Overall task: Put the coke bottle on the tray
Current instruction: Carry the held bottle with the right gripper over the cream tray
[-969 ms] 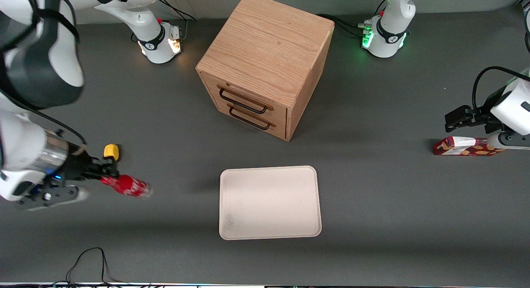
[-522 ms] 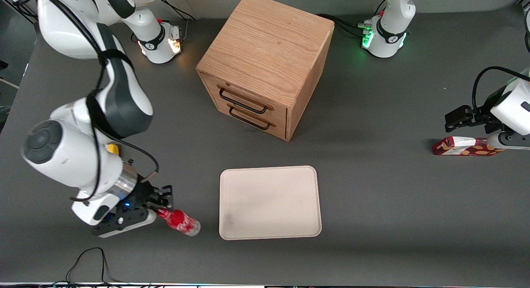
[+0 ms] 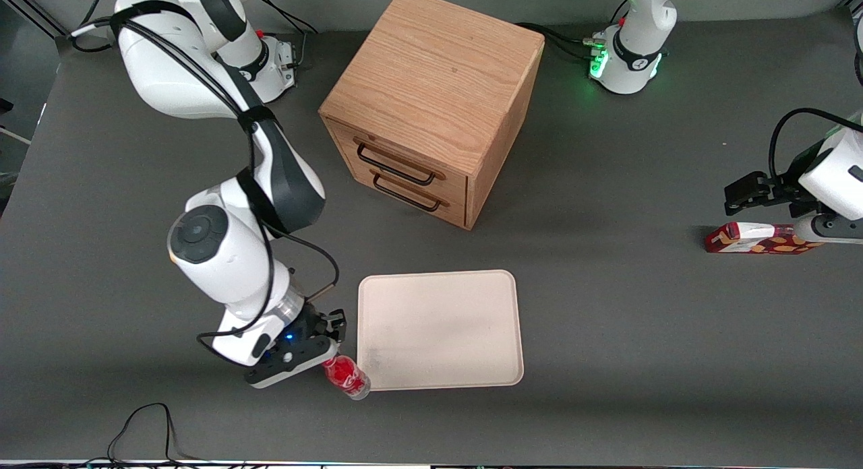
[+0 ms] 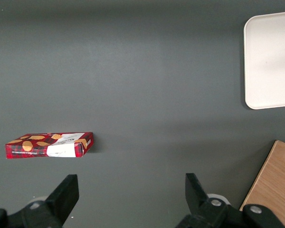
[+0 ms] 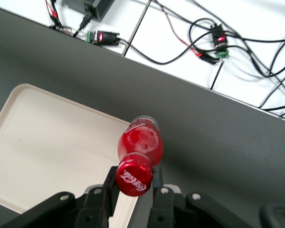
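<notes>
In the lower left of the frame the gripper [image 3: 328, 356] clamps the neck of the coke bottle [image 3: 346, 379], which hangs tilted with its clear base pointing toward the bottom of the frame, right at the lower left corner of the tray [image 3: 439, 330]. The tray lies flat in the lower middle. A wooden cabinet [image 3: 431, 105] with two black-handled drawers stands in the upper middle. At the right edge a red patterned carton [image 3: 755, 239] lies on the grey table [image 3: 607, 361].
</notes>
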Robot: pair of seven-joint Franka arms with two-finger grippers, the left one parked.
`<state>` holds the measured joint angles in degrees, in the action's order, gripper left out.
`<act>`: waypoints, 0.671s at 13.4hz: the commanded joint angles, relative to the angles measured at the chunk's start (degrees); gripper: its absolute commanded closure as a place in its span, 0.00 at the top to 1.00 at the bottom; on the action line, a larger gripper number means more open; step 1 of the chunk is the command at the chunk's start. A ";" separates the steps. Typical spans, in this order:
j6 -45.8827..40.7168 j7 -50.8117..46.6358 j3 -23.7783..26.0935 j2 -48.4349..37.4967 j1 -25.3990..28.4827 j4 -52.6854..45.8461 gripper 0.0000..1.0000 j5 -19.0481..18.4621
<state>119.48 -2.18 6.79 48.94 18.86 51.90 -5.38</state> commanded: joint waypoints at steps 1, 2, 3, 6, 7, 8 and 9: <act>0.59 -1.33 -0.02 1.16 0.30 -0.49 0.00 -1.92; 0.23 -1.86 -0.11 1.33 1.26 0.56 0.00 -2.01; 0.14 -2.99 -0.19 1.33 1.62 1.70 0.00 -2.09; 0.14 -6.08 -0.11 1.33 2.24 4.25 0.00 -2.01; 0.06 -6.08 -0.02 1.33 2.24 4.26 0.00 -1.75; -0.73 -6.08 -0.02 1.33 2.24 4.26 0.00 -1.66; -1.52 -6.08 0.07 1.33 2.24 4.26 0.00 -1.57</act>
<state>119.09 -6.35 6.78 51.28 20.92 55.83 -5.83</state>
